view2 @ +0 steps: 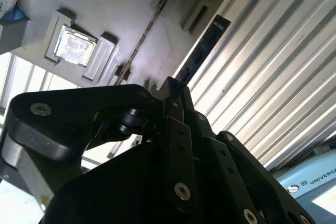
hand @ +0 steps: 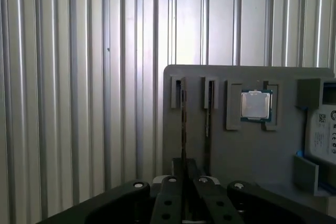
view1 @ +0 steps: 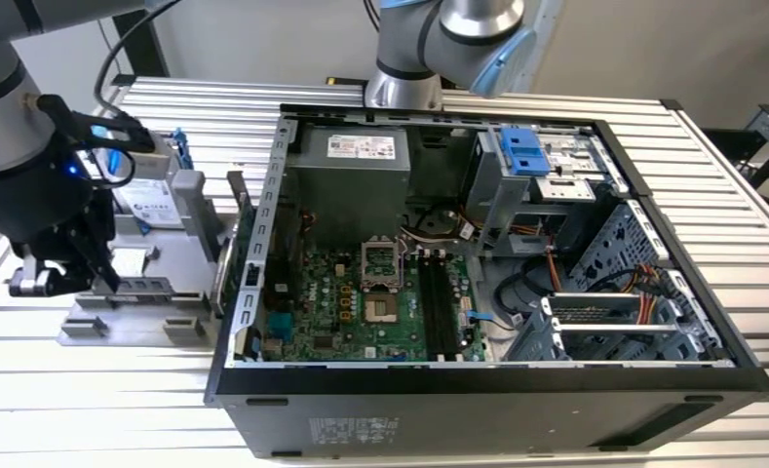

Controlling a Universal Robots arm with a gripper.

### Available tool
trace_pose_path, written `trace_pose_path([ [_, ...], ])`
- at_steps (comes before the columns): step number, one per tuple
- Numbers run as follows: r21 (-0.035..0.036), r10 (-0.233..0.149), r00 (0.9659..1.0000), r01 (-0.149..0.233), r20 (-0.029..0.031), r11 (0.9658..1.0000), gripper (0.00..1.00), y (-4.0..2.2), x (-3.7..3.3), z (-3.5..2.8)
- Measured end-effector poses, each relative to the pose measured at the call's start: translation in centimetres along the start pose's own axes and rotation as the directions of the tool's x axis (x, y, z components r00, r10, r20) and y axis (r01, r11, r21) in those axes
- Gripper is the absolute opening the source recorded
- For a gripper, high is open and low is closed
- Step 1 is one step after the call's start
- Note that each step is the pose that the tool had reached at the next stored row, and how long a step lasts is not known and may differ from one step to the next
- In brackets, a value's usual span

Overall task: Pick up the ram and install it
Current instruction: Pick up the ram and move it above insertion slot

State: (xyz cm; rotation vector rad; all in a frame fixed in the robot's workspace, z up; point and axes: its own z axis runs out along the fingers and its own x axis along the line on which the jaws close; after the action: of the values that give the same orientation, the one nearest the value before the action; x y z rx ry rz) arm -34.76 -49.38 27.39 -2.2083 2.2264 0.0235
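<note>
The ram (hand: 183,129) is a thin dark stick held on edge clear above a slot of the grey parts holder (hand: 236,156). In the second wrist view the ram (view2: 202,51) runs out from between the black fingertips. My gripper (hand: 186,182) is shut on the ram's middle, one finger on each face. In the exterior view my gripper (view1: 108,281) hangs over the holder (view1: 137,327), to the exterior view's left of the open computer case. The green motherboard (view1: 345,302) lies in the case with its black memory slots (view1: 439,302) beside the processor socket.
A square processor chip (hand: 255,104) sits in a holder pocket next to the ram slots. A drive with a white label (view1: 143,200) rests further back on the holder. The case wall (view1: 248,244) rises between holder and motherboard. The table is ribbed aluminium (view1: 749,195).
</note>
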Motion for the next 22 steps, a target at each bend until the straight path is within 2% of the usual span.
trace_pose_path([
  [5, 0.0001, 0.000, 1.0000, 0.000, 0.0001, 1.0000, 0.00, 0.01, -0.02, -1.02],
  [22, 0.0000, 0.000, 1.0000, 0.000, 0.0000, 1.0000, 0.00, 0.04, -0.08, -5.42],
])
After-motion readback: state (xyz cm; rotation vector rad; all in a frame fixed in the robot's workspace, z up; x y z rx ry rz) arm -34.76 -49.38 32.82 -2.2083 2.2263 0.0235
